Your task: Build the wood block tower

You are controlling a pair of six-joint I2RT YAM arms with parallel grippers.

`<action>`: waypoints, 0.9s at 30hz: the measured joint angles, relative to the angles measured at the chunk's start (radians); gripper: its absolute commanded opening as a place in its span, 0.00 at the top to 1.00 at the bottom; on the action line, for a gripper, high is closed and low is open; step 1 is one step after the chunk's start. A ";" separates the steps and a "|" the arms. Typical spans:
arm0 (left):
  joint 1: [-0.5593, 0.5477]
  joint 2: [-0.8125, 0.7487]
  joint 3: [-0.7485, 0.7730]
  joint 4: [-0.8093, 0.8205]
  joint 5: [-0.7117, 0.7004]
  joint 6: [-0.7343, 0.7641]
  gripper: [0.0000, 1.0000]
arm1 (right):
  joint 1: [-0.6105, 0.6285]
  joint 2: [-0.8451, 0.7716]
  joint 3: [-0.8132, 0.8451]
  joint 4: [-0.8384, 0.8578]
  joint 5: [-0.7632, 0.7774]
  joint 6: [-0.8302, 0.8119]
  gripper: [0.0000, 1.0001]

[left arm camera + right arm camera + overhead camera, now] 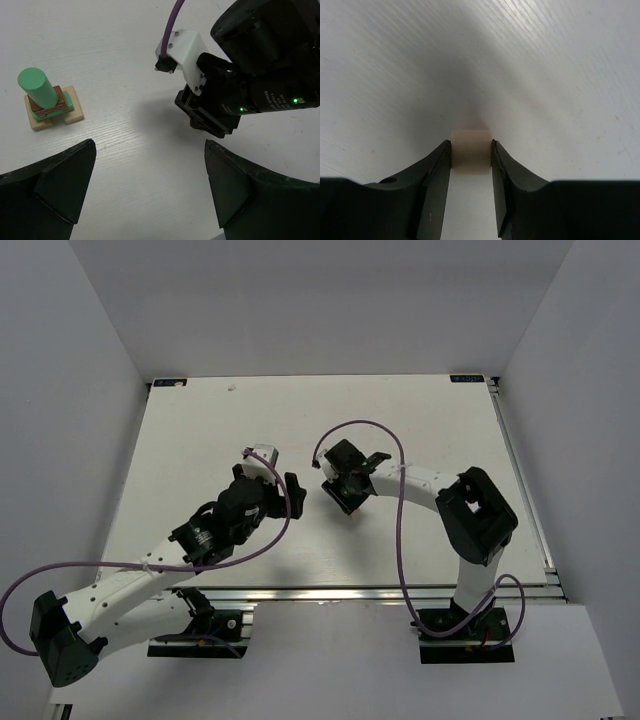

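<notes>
White table [420,420] | left jaws apart | right jaws clamped on tan block [470,149] | motor [280,85] lettering unreadable

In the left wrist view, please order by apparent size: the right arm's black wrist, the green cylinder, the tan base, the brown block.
1. Right arm's black wrist, by far the largest.
2. Green cylinder and tan base: about alike, base partly covered.
3. Brown block, mostly hidden, smallest.

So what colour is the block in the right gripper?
Pale tan; the block shows best in the right wrist view.
</notes>
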 measured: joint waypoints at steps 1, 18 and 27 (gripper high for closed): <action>0.000 0.000 0.000 0.002 0.006 0.003 0.02 | 0.005 -0.001 -0.009 0.019 -0.005 -0.006 0.72; 0.001 0.124 0.034 0.029 0.161 0.111 0.02 | 0.007 -0.092 -0.163 0.195 -0.111 -0.039 0.11; 0.001 0.289 0.195 0.058 0.427 0.328 0.02 | -0.130 -0.308 -0.253 0.265 -0.244 0.039 0.11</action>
